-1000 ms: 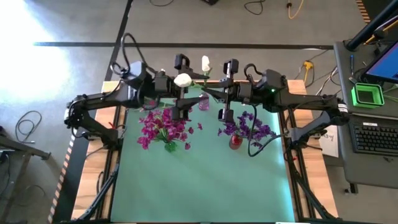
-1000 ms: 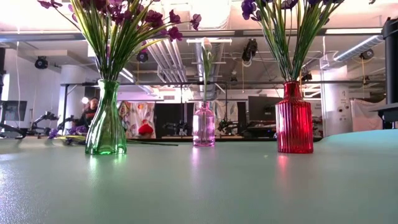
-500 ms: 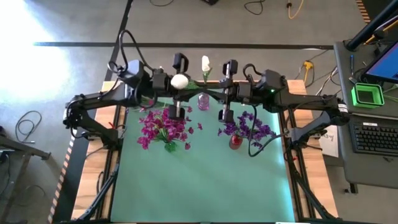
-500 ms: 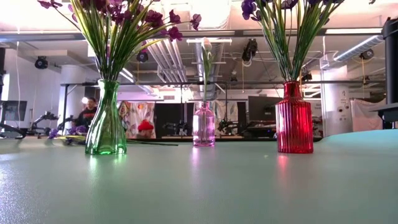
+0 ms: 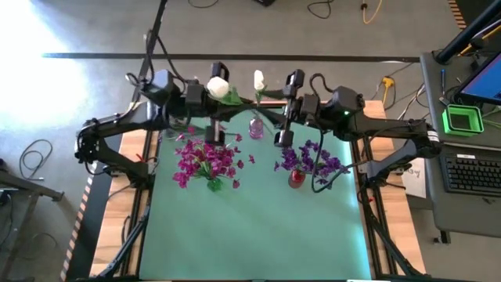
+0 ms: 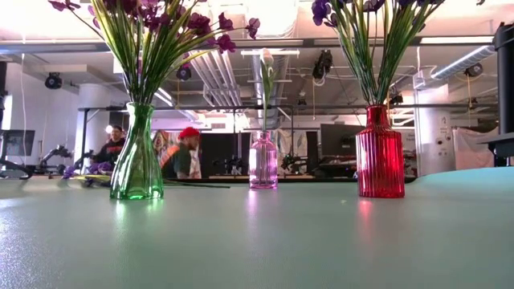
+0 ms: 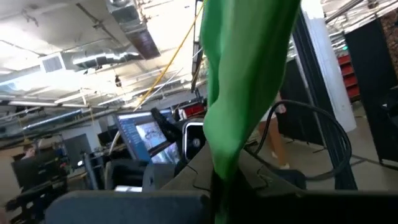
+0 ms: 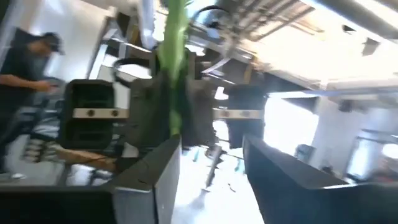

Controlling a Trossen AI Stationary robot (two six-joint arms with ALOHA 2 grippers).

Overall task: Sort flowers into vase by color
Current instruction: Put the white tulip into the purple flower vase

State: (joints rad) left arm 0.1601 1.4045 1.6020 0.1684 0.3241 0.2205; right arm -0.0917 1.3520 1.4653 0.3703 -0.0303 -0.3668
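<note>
A white flower [image 5: 218, 88] on a green stem is held above the table's far edge by my left gripper [image 5: 227, 100], which is shut on the stem [image 7: 239, 93]. My right gripper [image 5: 271, 117] faces it from the right and is open, with the stem's lower part [image 8: 173, 68] beside one finger. Below stand a green vase [image 6: 136, 164] of magenta flowers [image 5: 205, 160], a red vase [image 6: 379, 152] of purple flowers [image 5: 313, 160], and between them a pink vase [image 6: 263, 160] with one white bud [image 5: 258, 80]. My left gripper pinches the white flower's green stem [image 7: 225, 163] between its two shut fingers, some way below the bloom. The fingers come level from the table's left and lie across the stem. The flower is lifted clear of the table and vases. My right gripper: I cannot tell whether its finger [image 8: 163, 163] touches the stem.
Loose flowers [image 6: 90, 169] lie on the green mat [image 5: 258, 227] at the far left, behind the green vase. The mat's near half is bare. A desk with a keyboard [image 5: 473, 172] stands to the right. People [image 6: 183, 154] stand in the room behind.
My left gripper has shut on the white flower's stem and my right gripper has opened and let it go. The left gripper has moved only slightly with the flower, and the bloom has gone with it.
</note>
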